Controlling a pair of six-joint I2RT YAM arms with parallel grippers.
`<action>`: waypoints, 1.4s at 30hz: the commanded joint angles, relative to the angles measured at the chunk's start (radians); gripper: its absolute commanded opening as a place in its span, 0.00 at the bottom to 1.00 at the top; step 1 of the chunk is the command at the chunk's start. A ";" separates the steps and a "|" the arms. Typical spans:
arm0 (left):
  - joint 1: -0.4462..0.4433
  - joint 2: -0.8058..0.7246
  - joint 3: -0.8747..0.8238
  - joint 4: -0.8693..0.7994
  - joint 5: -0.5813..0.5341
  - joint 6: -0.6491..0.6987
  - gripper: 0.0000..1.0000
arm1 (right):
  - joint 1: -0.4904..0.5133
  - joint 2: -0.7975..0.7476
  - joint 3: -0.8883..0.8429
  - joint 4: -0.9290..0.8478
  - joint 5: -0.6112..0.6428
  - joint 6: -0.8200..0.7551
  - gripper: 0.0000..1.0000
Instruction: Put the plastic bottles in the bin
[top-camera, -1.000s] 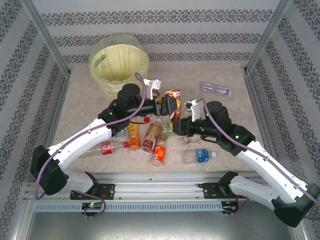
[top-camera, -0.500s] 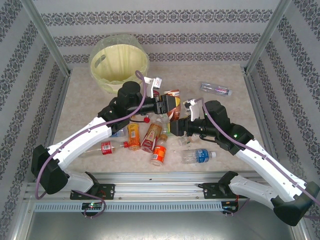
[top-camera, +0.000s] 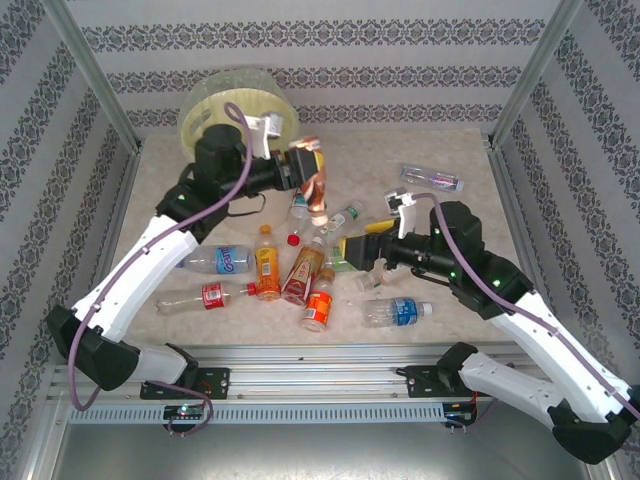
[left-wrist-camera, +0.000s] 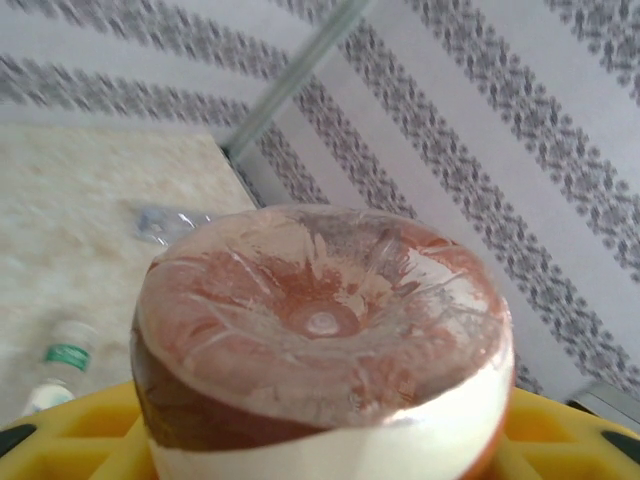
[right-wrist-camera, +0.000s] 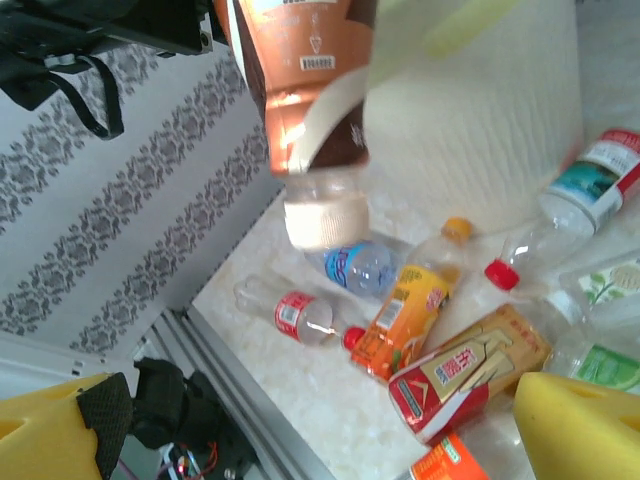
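Since a second ago your left gripper (top-camera: 305, 168), clamped on the brown cream-capped plastic bottle (top-camera: 317, 193), has swung it up near the round cream-white plastic bin (top-camera: 215, 100), while your right gripper (top-camera: 362, 240) has spread wide above the bottles (top-camera: 300, 270) littering the worktop (top-camera: 450, 225).

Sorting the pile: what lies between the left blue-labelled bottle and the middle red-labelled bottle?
An orange drink bottle with an orange cap lies between the blue-labelled bottle and the red-labelled bottle, seen in the top view.
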 joint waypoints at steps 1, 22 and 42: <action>0.062 -0.005 0.110 -0.146 -0.023 0.089 0.55 | 0.006 -0.019 0.042 -0.025 0.063 0.000 0.98; 0.318 0.434 0.706 -0.486 -0.308 0.294 0.57 | 0.000 -0.063 0.084 -0.118 0.112 -0.011 0.98; 0.323 0.654 0.734 -0.648 -0.369 0.400 0.60 | 0.000 -0.119 0.020 -0.184 0.253 -0.035 0.98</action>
